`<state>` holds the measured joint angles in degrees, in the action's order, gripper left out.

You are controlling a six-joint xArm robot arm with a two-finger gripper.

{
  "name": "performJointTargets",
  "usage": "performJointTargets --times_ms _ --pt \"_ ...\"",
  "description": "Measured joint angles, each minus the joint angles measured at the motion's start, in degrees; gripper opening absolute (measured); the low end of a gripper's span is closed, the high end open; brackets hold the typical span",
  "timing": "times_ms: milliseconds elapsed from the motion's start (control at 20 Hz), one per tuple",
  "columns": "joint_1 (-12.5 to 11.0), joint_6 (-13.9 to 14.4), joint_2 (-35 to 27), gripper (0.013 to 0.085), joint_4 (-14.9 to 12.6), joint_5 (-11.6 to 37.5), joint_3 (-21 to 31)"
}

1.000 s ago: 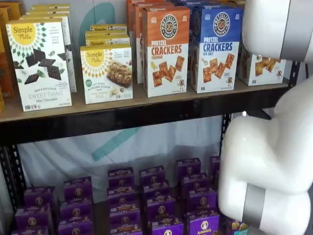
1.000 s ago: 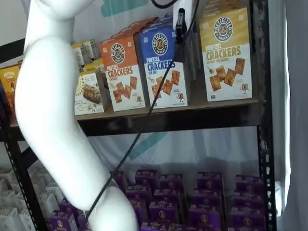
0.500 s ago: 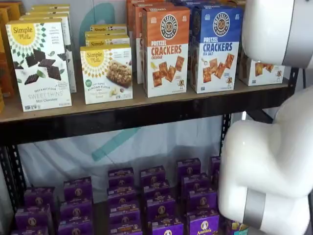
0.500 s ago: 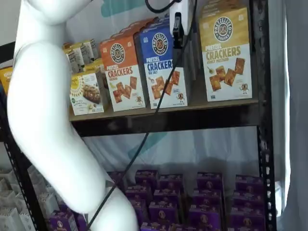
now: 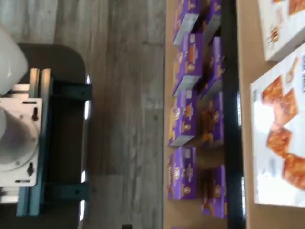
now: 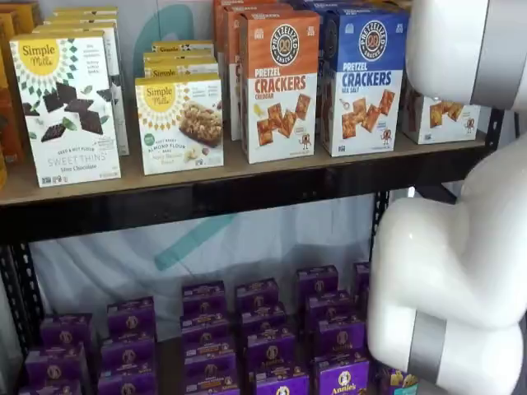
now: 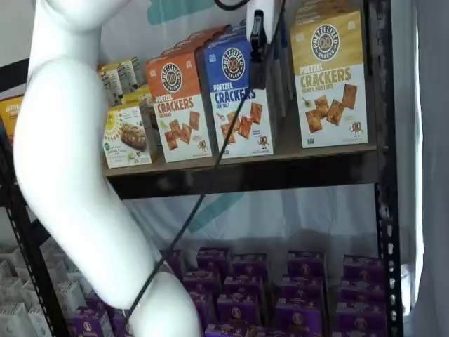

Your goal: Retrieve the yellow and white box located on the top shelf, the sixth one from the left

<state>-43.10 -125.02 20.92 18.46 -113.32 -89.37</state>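
Observation:
The yellow and white box (image 7: 330,77) stands upright at the right end of the top shelf (image 7: 280,153), untouched. In a shelf view only its white lower part (image 6: 443,120) shows behind my white arm. My gripper (image 7: 257,70) hangs from the view's top edge just left of that box, in front of the blue-topped cracker box (image 7: 235,98). Only a black finger shows, side-on, with a cable beside it. The jaws stand open and hold nothing. The wrist view shows white box fronts with brown crackers (image 5: 281,133) on the wooden board.
An orange-topped cracker box (image 6: 278,86) and Simple Mills boxes (image 6: 66,107) fill the shelf's left part. Several purple boxes (image 6: 263,329) sit on the lower level. My thick white arm (image 7: 70,161) crosses the foreground. A black upright (image 7: 382,175) bounds the shelf on the right.
The white arm links have shifted a little sideways, and the gripper has edged slightly left. No box has moved.

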Motion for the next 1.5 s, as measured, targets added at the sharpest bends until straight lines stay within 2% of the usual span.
performJointTargets --times_ms 150,250,350,650,800,1500 --pt "-1.9 0.3 -0.2 0.085 4.1 0.7 -0.4" --pt "-3.4 0.4 0.5 0.085 7.8 2.8 0.3" --pt "-4.4 0.5 0.8 0.085 10.3 4.6 0.9" --pt "-5.8 1.0 -0.7 0.085 14.7 7.5 -0.9" --pt "-5.8 1.2 -1.9 0.085 15.5 8.8 -2.2" --pt "-3.1 0.9 -6.7 0.085 14.2 15.2 -5.0"
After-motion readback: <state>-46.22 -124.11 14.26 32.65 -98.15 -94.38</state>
